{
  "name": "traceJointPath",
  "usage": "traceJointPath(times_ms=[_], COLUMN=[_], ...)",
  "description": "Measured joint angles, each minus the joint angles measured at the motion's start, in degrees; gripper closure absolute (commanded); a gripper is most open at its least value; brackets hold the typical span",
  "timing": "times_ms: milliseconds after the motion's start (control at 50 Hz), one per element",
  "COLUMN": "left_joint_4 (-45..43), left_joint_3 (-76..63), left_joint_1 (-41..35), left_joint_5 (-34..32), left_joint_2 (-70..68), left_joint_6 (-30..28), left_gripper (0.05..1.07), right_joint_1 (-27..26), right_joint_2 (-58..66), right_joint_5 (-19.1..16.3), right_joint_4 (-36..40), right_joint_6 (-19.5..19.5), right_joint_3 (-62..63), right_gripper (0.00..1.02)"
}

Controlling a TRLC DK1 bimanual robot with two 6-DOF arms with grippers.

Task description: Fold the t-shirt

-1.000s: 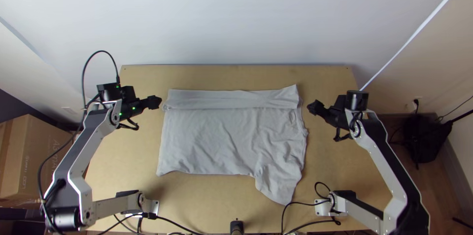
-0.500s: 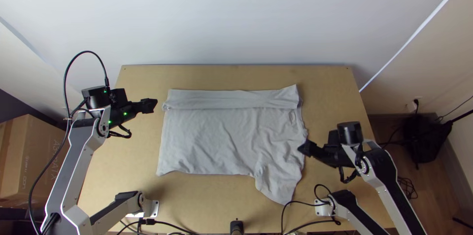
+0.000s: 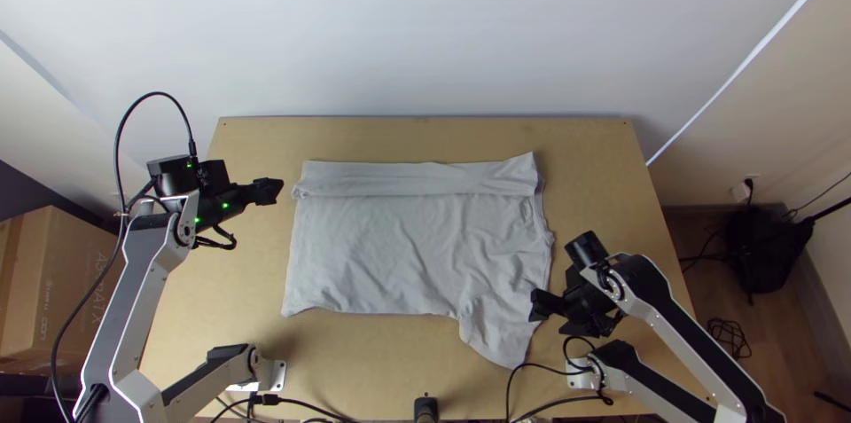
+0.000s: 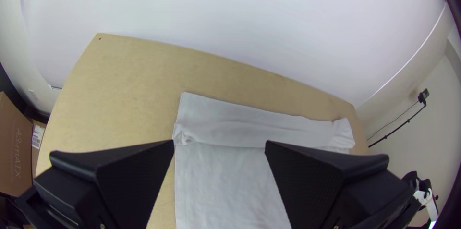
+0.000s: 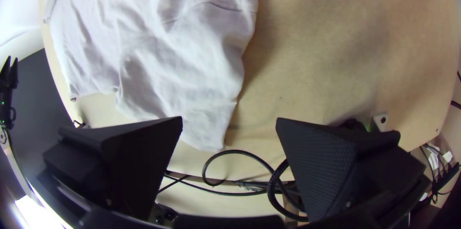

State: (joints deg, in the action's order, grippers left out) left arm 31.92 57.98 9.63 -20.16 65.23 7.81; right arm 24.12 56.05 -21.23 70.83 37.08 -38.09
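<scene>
The light grey t-shirt [image 3: 408, 246] lies on the table with its far side folded over in a long strip; at the near right a sleeve [image 3: 501, 330] sticks out toward the near edge. My left gripper [image 3: 277, 191] is just left of the shirt's upper left corner. My right gripper [image 3: 535, 306] is over the shirt's right edge by that sleeve. In the left wrist view my left gripper [image 4: 219, 147] stands open beside the shirt [image 4: 230, 176]. Above the sleeve [image 5: 201, 99] in the right wrist view, my right gripper [image 5: 229, 123] is open, holding nothing.
Bare wood of the table [image 3: 222, 281] surrounds the shirt. Black cables [image 3: 523, 365] loop at the near edge beside the right arm's base. A small black device [image 3: 426, 407] stands at the near middle. A cardboard box [image 3: 53, 281] is off the table's left side.
My right gripper has moved toward the near edge, from beside the shirt's upper right to near the sleeve, and turned. My left gripper first drew slightly left, then stayed still. The shirt is unchanged.
</scene>
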Motion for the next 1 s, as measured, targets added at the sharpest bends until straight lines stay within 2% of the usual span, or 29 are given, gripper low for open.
traceJointPath(times_ms=[120, 260, 280, 500, 780, 840, 1000], left_joint_4=[0.1, 0.1, 0.1, 0.1, 0.2, 0.2, 1.6], left_joint_3=[0.0, 0.0, 0.0, 0.4, 0.8, 0.8, 1.1], left_joint_1=[0.0, 0.0, 0.0, 0.0, 0.1, 0.1, 0.1], left_joint_5=[0.0, 0.0, 0.0, 0.0, 0.0, 0.0, -0.3], left_joint_2=[0.0, 0.0, 0.0, 0.0, 0.0, 0.0, 0.0], left_joint_6=[0.0, 0.0, 0.0, 0.0, -0.2, -0.3, -2.4], left_gripper=[0.16, 0.16, 0.16, 0.16, 0.16, 0.16, 0.16], right_joint_1=[1.5, 4.6, 5.1, 9.1, 9.5, 9.6, 11.2], right_joint_2=[3.8, 7.8, 8.4, 15.1, 19.0, 19.8, 21.2], right_joint_5=[-0.8, -1.4, -1.5, -1.7, -1.8, -1.8, -1.7], right_joint_4=[-0.1, -1.2, -1.4, -3.8, -8.7, -9.4, -10.0], right_joint_6=[-1.1, -1.8, -2.0, -3.1, -4.2, -4.3, -5.3], right_joint_3=[0.2, 0.2, 0.2, 0.2, 0.2, 0.2, 0.2], right_gripper=[0.17, 0.46, 0.47, 0.47, 0.48, 0.58, 1.0])
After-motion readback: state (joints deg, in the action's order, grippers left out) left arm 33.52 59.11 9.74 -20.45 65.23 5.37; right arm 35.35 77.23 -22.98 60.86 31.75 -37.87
